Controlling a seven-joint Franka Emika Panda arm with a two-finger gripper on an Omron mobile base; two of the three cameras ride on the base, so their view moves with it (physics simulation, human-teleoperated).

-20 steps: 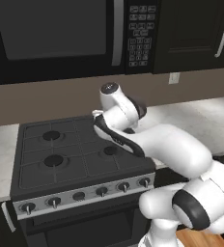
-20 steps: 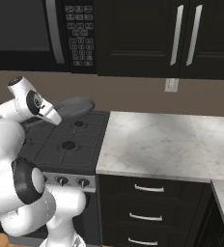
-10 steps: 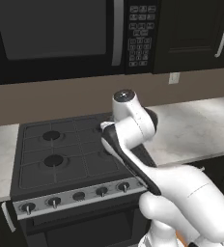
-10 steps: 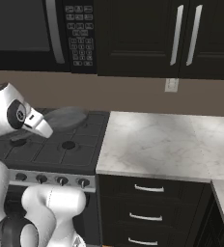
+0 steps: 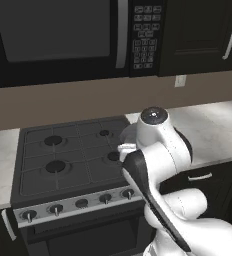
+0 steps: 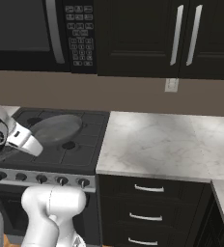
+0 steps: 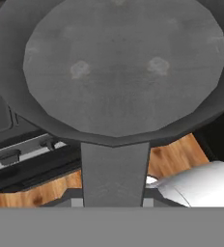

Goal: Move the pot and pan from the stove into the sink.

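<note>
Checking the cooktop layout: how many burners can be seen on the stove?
4 in the left base view: back left, front left, back right, front right partly behind the arm.

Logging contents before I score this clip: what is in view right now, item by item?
small shallow grey metal frying pan: one, grey, held by its handle above the stove's right side
black four-burner gas stove: one, black with silver knob strip, under the microwave
stove knobs: five, dark, along the front strip
black microwave: one, black, above the stove
dark upper cabinets: dark with silver handles, right of the microwave
marbled white countertop: pale grey-white, right of the stove
dark drawers: three handles visible, under the countertop
wall outlet: one, pale, on the backsplash
claw: one, shut on the pan's handle
white robot arm: one
</note>
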